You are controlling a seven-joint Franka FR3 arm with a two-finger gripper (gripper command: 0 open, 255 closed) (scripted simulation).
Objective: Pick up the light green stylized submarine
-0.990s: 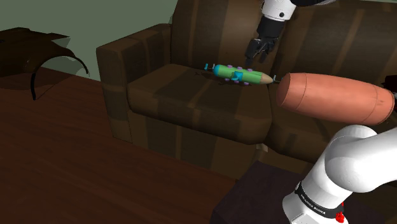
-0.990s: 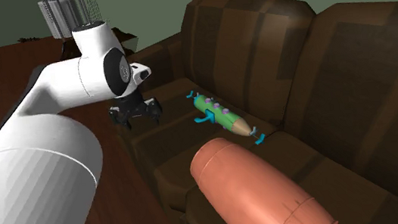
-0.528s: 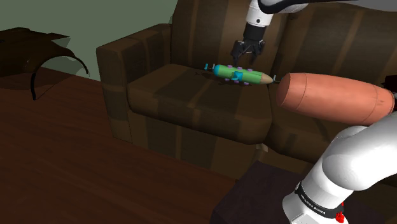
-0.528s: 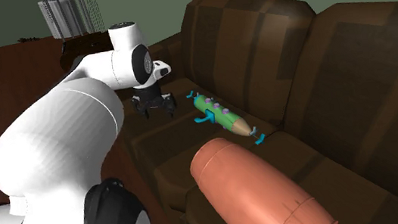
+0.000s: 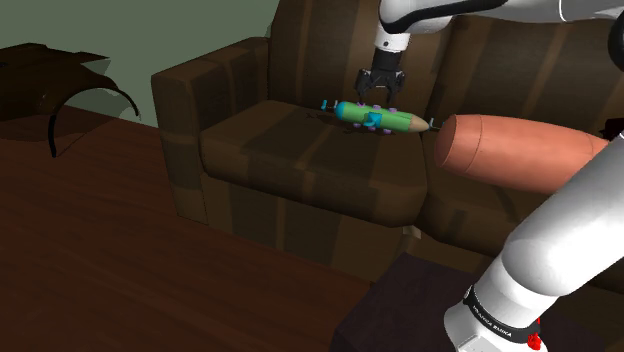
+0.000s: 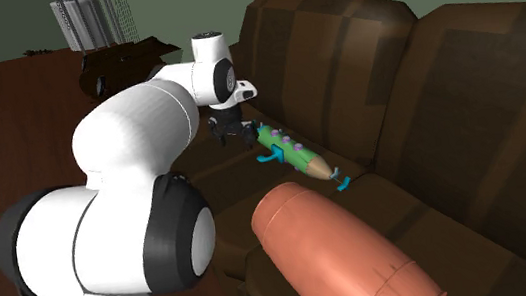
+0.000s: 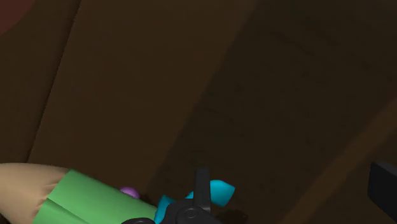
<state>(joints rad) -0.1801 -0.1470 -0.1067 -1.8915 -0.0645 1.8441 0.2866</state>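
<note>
Submarine [image 5: 381,118]: green body, tan nose, blue fins, lying on brown sofa [image 5: 290,150] seat by backrest, nose nearing reddish bolster [image 5: 520,155]. Jaws hovering spread just above its tail half, gripping nothing. Advising: centring body between jaws before lowering, avoiding fins. Soft cushion; dark wood floor [image 5: 120,260], green wall [image 5: 190,30] surrounding.

White arm [image 5: 562,228] extended far forward, wrist upright, claw [image 5: 379,95] pointing down, fingers [image 7: 383,183] spread apart.
</note>
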